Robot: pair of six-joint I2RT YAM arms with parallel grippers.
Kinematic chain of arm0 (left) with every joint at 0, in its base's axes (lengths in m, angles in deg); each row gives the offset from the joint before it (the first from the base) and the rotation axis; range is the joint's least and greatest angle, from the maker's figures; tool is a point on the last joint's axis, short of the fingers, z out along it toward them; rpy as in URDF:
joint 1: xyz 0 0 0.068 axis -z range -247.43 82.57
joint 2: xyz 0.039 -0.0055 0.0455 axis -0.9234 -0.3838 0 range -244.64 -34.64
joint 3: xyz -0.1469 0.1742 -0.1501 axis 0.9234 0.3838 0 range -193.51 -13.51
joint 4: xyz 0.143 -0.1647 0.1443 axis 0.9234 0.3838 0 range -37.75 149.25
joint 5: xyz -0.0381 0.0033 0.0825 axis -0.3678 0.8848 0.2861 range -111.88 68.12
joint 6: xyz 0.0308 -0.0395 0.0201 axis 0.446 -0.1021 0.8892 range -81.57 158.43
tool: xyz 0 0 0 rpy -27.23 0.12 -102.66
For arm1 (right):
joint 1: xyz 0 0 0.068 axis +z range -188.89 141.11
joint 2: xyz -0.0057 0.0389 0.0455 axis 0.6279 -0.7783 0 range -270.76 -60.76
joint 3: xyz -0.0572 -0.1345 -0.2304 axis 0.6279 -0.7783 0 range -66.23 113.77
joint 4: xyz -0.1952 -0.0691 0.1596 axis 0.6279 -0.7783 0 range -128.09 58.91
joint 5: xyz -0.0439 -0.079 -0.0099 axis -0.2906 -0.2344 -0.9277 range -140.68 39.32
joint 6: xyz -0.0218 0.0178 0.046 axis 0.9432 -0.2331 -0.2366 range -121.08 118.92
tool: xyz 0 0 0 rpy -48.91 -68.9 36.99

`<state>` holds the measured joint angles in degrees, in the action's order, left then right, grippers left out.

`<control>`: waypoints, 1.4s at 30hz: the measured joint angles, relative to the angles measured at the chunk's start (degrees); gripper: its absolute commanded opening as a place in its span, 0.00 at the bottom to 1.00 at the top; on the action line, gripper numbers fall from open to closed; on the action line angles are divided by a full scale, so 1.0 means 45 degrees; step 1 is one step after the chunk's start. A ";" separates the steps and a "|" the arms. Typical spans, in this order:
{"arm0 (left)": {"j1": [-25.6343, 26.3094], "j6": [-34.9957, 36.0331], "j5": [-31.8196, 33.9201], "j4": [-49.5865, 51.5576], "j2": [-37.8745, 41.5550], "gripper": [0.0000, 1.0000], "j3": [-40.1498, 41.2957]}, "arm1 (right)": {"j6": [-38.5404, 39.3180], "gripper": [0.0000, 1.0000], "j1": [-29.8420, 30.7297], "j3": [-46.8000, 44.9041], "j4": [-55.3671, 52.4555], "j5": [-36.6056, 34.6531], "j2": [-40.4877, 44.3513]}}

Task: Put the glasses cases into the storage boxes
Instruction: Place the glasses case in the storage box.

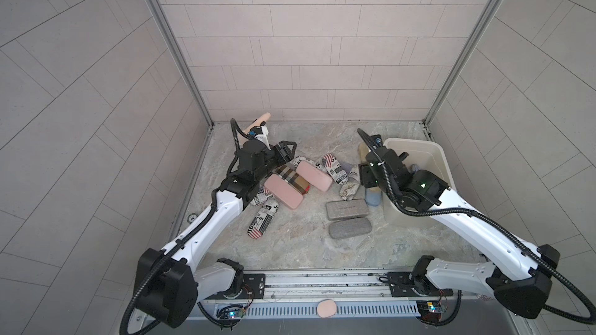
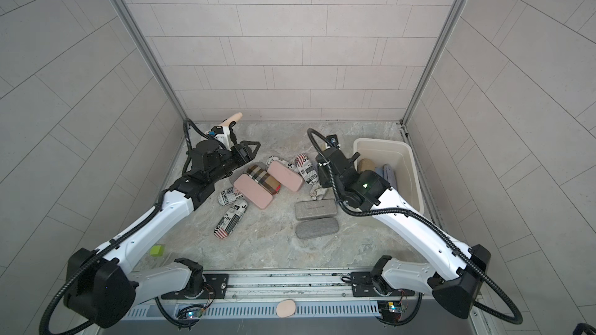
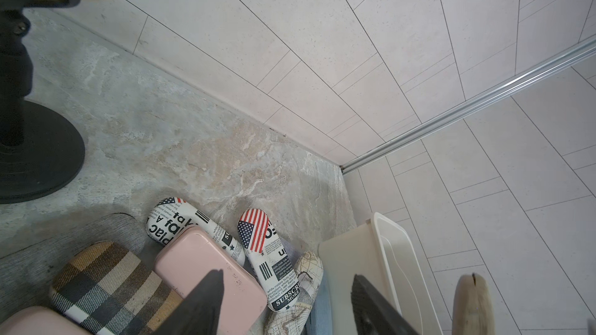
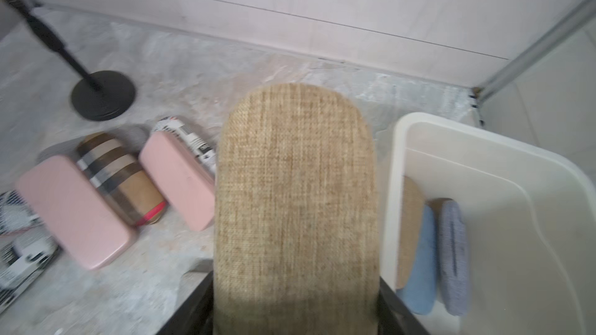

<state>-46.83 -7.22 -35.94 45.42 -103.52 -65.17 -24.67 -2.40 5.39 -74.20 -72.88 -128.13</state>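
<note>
My right gripper (image 4: 296, 304) is shut on a tan woven glasses case (image 4: 295, 204), held just left of the cream storage box (image 4: 398, 136), (image 1: 442, 156). Inside the box lie a light blue case (image 4: 419, 269), a lavender one (image 4: 453, 252) and a tan one (image 4: 409, 230). On the table lie two pink cases (image 1: 283, 191), (image 1: 313, 175), a plaid case (image 1: 293, 179), newspaper-print cases (image 1: 263, 220), (image 1: 333, 169) and two grey cases (image 1: 346, 209), (image 1: 350, 227). My left gripper (image 3: 287, 275), (image 1: 285, 153) is open and empty above the pile's far left end.
A pink microphone (image 1: 259, 123) on a black stand (image 3: 32, 156) stands at the back left, close to my left wrist. A small pink oval pad (image 1: 326, 308) lies on the front rail. A green block (image 2: 157, 250) sits under my left arm. Walls close three sides.
</note>
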 measured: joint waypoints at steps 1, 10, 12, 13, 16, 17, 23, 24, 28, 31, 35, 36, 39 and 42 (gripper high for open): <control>0.0010 0.0000 -0.0034 -0.0019 -0.0039 0.69 0.0000 | 0.0194 0.59 -0.0724 0.0000 -0.0039 0.0199 -0.0029; 0.0034 0.0000 -0.0228 -0.0053 -0.0253 0.69 0.0000 | 0.0981 0.59 -0.5824 -0.0189 0.0151 0.2195 -0.0078; 0.0034 0.0000 -0.0262 -0.0049 -0.0321 0.69 0.0000 | 0.1035 0.59 -0.6669 -0.0408 0.0321 0.2472 -0.0126; 0.0034 0.0000 -0.0267 -0.0049 -0.0359 0.69 0.0000 | 0.1059 0.59 -0.7023 -0.0568 0.0437 0.2584 -0.0189; 0.0039 0.0000 -0.0287 -0.0044 -0.0413 0.69 0.0000 | 0.1161 0.59 -0.7800 -0.1078 0.0665 0.2827 -0.0583; 0.0039 0.0000 -0.0287 -0.0049 -0.0413 0.69 0.0000 | 0.1209 0.59 -0.7995 -0.1219 0.0680 0.2856 -0.0811; 0.0044 0.0000 -0.0287 -0.0049 -0.0442 0.69 0.0000 | 0.1438 0.60 -0.8966 -0.1705 0.0743 0.2691 -0.2317; 0.0049 0.0000 -0.0287 -0.0049 -0.0457 0.69 0.0000 | 0.1472 0.60 -0.9117 -0.1705 0.0748 0.2545 -0.2555; 0.0092 0.0000 -0.0287 -0.0049 -0.0505 0.69 0.0000 | 0.1511 0.60 -0.9544 -0.1311 0.0427 0.1812 -0.3662; 0.0097 0.0005 -0.0282 -0.0049 -0.0505 0.69 0.0000 | 0.1481 0.61 -0.9573 -0.0748 0.0311 0.1355 -0.4396; 0.0097 0.0010 -0.0267 -0.0044 -0.0505 0.69 0.0000 | 0.1481 0.63 -0.9607 -0.0510 0.0350 0.1083 -0.4964; 0.0097 0.0005 -0.0262 -0.0049 -0.0505 0.69 0.0000 | 0.1486 0.64 -0.9632 -0.0510 0.0379 0.1059 -0.5085; 0.0097 0.0010 -0.0262 -0.0049 -0.0505 0.69 0.0000 | 0.1496 0.66 -0.9709 -0.0515 0.0432 0.1020 -0.5416; 0.0097 0.0010 -0.0267 -0.0053 -0.0534 0.69 0.0000 | 0.1579 0.70 -0.9709 -0.0505 0.0573 0.1020 -0.5639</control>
<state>-46.39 -7.17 -37.15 45.18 -105.92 -65.17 -17.57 -46.09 3.11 -71.62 -68.29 -153.51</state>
